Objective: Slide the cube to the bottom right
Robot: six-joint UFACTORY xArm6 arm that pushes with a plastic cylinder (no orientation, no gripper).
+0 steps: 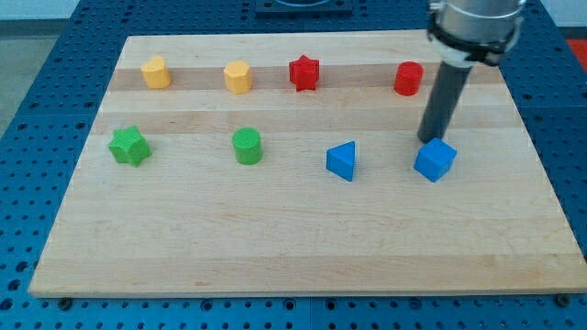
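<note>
The blue cube point(435, 161) sits on the wooden board point(303, 247) at the view's right, about mid height. My tip point(428, 140) is at the cube's upper left edge, touching or almost touching it. The dark rod rises from there toward the view's top right.
A blue triangular block point(342, 161) lies left of the cube. A red cylinder point(409, 79) and a red star point(304, 73) lie along the top. Two yellow blocks point(157, 71) point(238, 77) are at the top left. A green star point(129, 145) and a green cylinder point(247, 146) are at the left.
</note>
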